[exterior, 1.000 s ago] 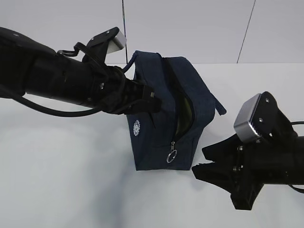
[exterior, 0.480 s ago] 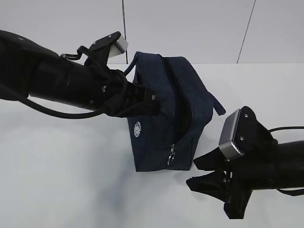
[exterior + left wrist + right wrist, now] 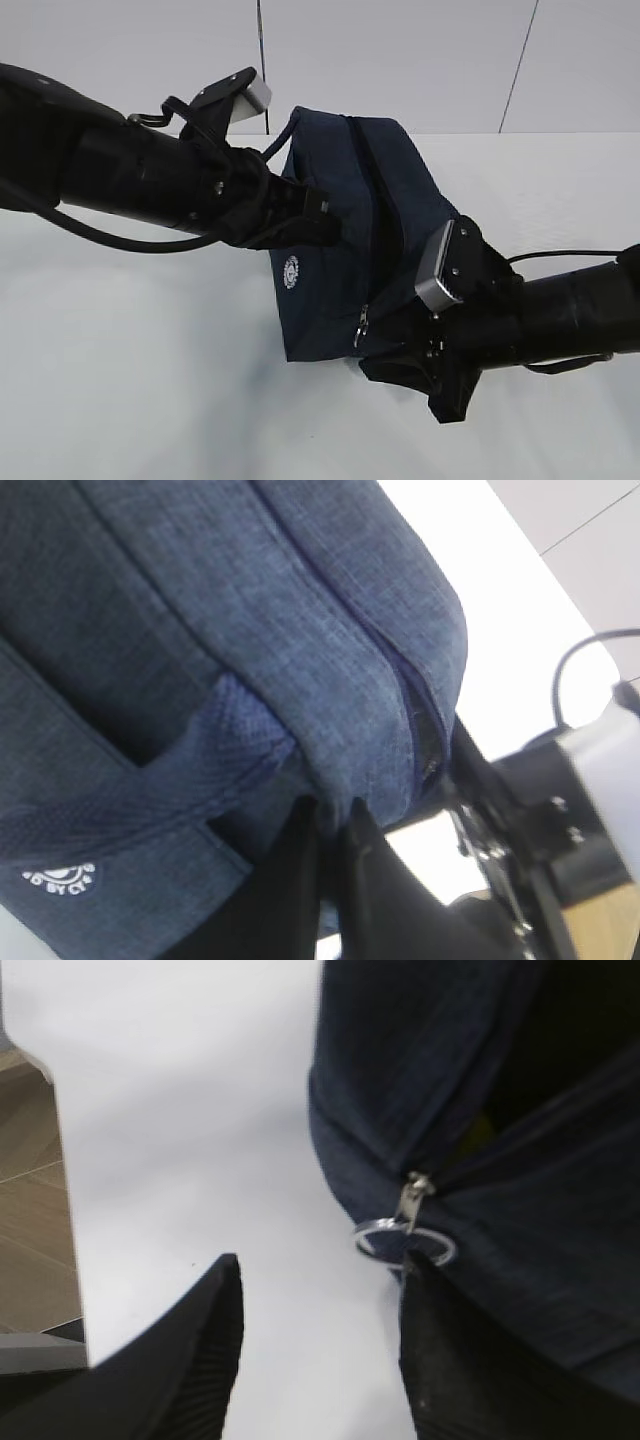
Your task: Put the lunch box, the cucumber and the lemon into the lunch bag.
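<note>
Your left gripper (image 3: 325, 222) is pressed together on a fold of the lunch bag (image 3: 330, 200) fabric; in the left wrist view the two fingers (image 3: 300, 880) sit tight against each other with cloth bunched between them, beside the zipper seam. That pinch holds the bag, which stands on the table (image 3: 130, 380) about midway across, toward the far edge.

Your right gripper (image 3: 320, 1350) is spread, its jaws standing on either side of the metal ring pull (image 3: 403, 1241) at the near end of the zipper, one of them just touching or overlapping the ring. Nothing is pinched yet.

The lunch box and cucumber are not visible anywhere; a sliver of yellow shows through the zipper gap in the right wrist view, possibly the lemon, though you cannot confirm it. The packing looks finished and the step in hand appears to be the zipper.

Next, centre the ring between the right jaws, close on it firmly, and keep the left pinch steady so the fabric stays taut against the pull.
</note>
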Tool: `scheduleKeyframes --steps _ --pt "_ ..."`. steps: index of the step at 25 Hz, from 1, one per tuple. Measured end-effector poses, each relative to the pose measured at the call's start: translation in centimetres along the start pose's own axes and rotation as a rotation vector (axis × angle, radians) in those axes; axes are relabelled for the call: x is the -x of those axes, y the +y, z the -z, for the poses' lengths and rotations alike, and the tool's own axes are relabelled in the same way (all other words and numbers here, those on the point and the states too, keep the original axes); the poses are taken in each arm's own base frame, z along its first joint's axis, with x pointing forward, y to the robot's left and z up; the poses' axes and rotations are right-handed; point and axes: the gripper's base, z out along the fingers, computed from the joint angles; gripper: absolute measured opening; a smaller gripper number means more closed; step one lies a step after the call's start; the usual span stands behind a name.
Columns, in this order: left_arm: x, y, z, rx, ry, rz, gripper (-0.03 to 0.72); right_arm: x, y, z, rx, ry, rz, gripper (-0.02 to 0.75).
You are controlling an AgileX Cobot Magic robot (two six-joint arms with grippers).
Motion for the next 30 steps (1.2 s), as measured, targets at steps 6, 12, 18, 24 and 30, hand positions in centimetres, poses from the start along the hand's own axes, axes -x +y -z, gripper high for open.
scheduleKeyframes --steps 6,12,18,24,30 --pt "-0.1 -0.2 0.0 -0.020 0.011 0.000 -0.006 -0.2 -1.5 -1.5 0.004 0.002 -0.004 0.380" --pt "-0.2 -0.3 0.0 -0.030 0.017 0.000 -0.006 -1.0 -1.8 -2.3 0.016 0.020 -0.022 0.380" --pt "-0.2 -0.3 0.0 -0.033 0.019 0.000 -0.006 -0.9 -2.0 -2.4 0.015 0.019 -0.004 0.380" --pt "-0.2 -0.3 0.0 -0.035 0.020 0.000 -0.006 -0.6 -2.6 -2.5 -0.010 0.030 0.027 0.380" --pt "-0.2 -0.3 0.0 -0.035 0.020 0.000 -0.006 -0.4 -3.1 -2.5 -0.036 0.049 0.035 0.380"
